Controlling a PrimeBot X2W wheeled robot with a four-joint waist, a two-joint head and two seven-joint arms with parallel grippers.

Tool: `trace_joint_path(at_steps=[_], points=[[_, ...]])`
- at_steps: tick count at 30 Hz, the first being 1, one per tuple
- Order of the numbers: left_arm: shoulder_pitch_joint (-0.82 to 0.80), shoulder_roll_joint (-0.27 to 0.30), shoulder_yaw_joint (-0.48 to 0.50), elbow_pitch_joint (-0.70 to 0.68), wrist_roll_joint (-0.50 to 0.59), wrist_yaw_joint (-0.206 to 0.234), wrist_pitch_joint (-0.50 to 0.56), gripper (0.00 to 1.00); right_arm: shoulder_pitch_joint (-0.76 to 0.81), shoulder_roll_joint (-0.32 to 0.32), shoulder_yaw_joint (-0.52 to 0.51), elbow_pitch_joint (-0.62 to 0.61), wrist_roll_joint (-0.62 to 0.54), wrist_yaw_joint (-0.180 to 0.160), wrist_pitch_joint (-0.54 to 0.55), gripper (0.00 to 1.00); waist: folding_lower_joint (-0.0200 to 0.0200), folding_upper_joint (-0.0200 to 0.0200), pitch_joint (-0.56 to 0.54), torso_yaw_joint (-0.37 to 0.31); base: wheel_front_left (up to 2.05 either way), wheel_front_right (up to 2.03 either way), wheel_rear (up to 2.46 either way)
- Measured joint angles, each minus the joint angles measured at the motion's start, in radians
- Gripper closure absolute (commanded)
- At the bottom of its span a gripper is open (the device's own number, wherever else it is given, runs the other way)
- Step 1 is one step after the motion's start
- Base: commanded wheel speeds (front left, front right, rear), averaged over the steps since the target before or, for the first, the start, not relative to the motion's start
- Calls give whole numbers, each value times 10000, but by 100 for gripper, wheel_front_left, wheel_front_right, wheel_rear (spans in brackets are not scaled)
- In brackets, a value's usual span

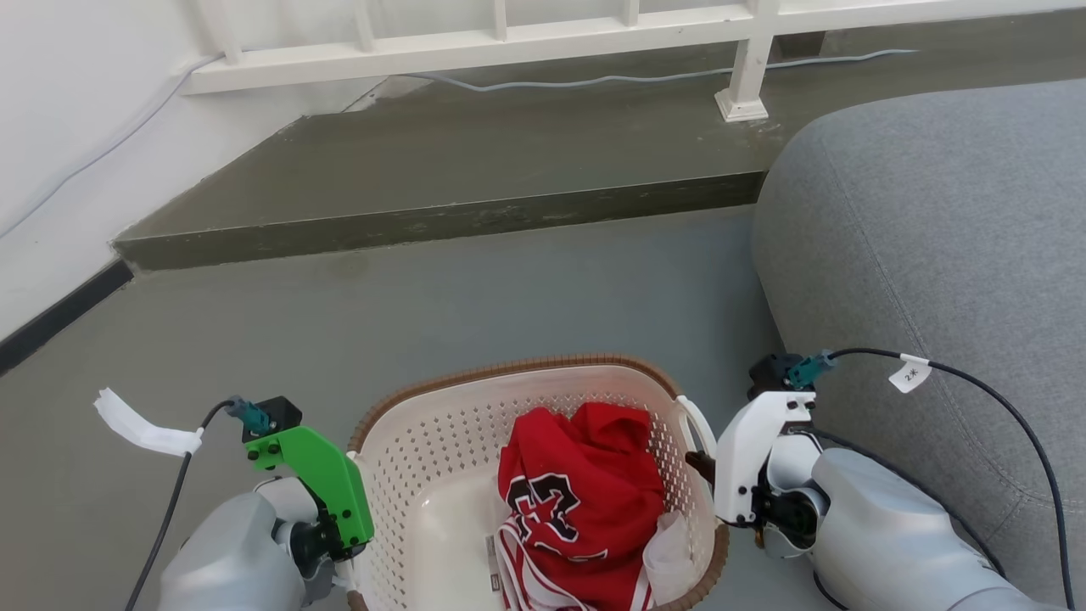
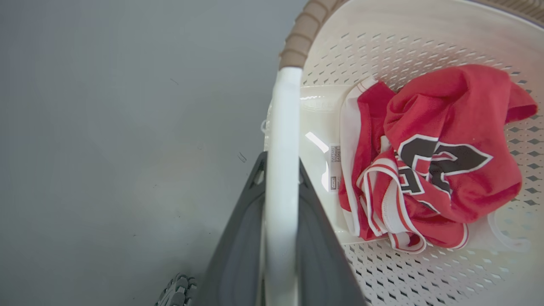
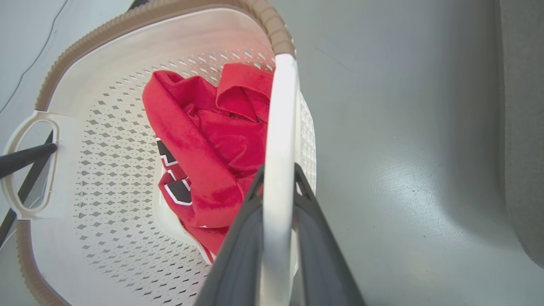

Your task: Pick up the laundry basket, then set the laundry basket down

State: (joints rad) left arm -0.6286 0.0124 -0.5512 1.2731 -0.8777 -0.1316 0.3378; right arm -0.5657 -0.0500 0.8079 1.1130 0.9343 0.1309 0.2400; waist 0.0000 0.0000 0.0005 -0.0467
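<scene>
Grey floor, sofa at right. Near centre: laundry basket, handles at left and right ends. Left jaws clamp left handle, right jaws clamp right handle. Judgement: both sides must move level.

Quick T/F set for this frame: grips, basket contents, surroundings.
1. The left gripper has a white handle of the laundry basket between its fingers. True.
2. The right gripper hangs open, away from the basket. False: it is closed on the other white handle.
3. The basket is empty. False: a red jersey lies in it.
4. A grey sofa stands on the robot's right of the basket. True.
5. The basket's rim is blue. False: the rim is brown with a woven look.
</scene>
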Motion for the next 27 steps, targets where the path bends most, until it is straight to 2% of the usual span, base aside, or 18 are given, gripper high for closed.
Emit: trace_joint_path(at_steps=[16,27], points=[[-33,-33,-25,-58,-92,15,-514,100,-444,31,12,380,-8,8,-477,100,0,0,312,39,0,0,0],[-571,-71,-119,-245,142,303,-1463,100,-975,56,19,573,-224,-107,-1300,100,0,0,986,31,0,0,0]])
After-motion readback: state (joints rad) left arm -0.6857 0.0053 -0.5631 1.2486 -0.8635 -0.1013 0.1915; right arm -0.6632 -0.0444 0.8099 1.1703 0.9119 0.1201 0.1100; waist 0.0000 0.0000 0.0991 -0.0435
